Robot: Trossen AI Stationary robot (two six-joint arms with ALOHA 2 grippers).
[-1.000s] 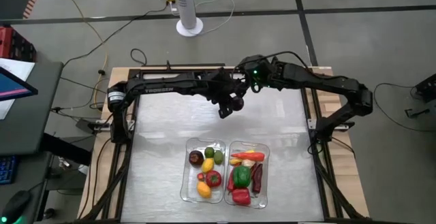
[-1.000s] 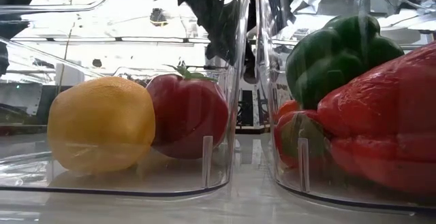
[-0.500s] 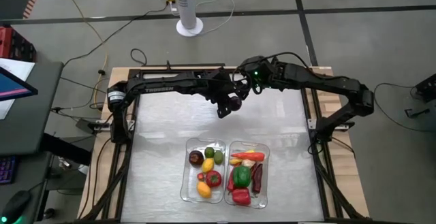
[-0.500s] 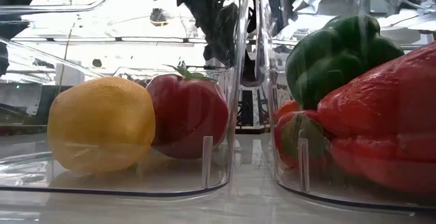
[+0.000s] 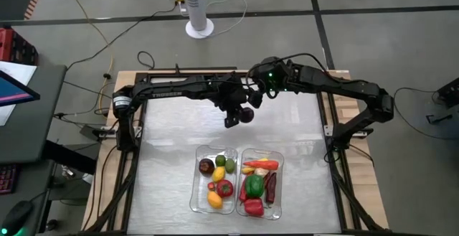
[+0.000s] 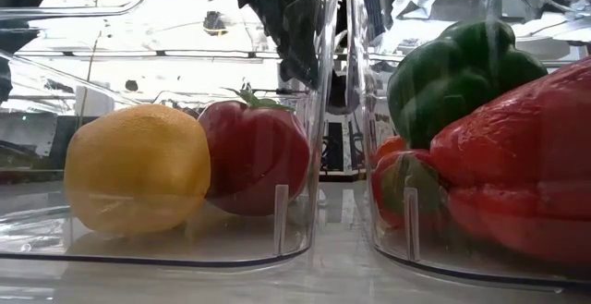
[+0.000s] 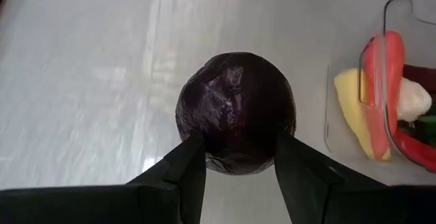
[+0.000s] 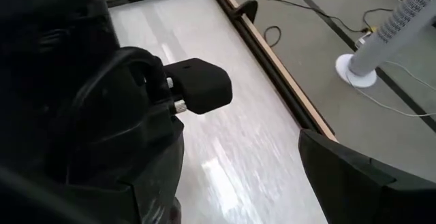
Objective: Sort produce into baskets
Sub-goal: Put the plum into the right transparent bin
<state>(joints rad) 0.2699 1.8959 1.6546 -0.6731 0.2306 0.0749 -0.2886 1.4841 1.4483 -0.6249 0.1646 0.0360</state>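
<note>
1. The ball (image 7: 236, 114) between the black fingers (image 7: 182, 171) is dark purple (glossy, almost black).
2. The lemon (image 6: 137, 169) is yellow, the tomato (image 6: 255, 154) red.
3. One pepper (image 6: 460, 68) is green, another pepper (image 6: 519, 175) red.
4. The table (image 5: 172, 143) is pale grey.

Overhead camera looks down at a slant; low camera sits against the baskets (image 6: 319, 110).

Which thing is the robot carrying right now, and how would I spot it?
Start at the two clear plastic tubs of toy produce near the table's front edge, then look toward the back, above the bare table. There the left gripper pinches a round, glossy, dark purple ball between its two dark fingers. It is the only piece of produce outside the tubs.
</note>
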